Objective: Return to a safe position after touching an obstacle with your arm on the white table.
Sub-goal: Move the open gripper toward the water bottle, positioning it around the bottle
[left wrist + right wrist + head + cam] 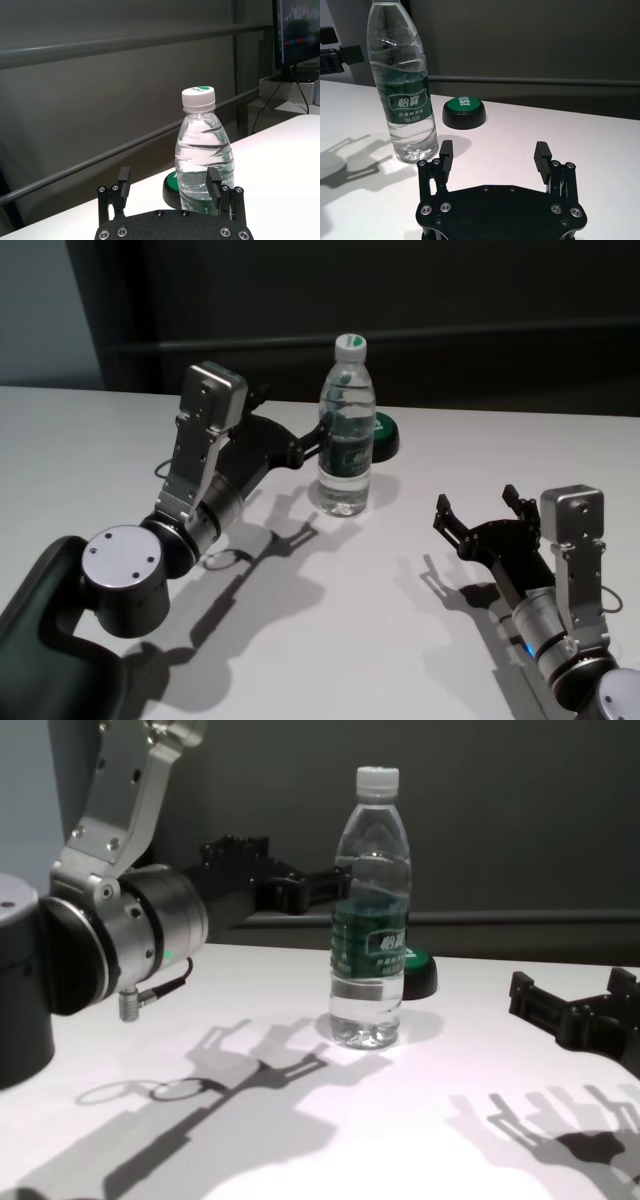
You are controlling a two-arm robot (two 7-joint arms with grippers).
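Upright clear bottle [346, 430], white cap, green label

Head looks down from above, chest sits low; both wrists face the bottle [405, 80] up close.

Dark grey wall [100, 100] behind, a long grey horizontal metal rail [125, 147] running along it, a dark lit monitor screen [297, 30] with black cables on a side desk, hard light casting sharp shadows
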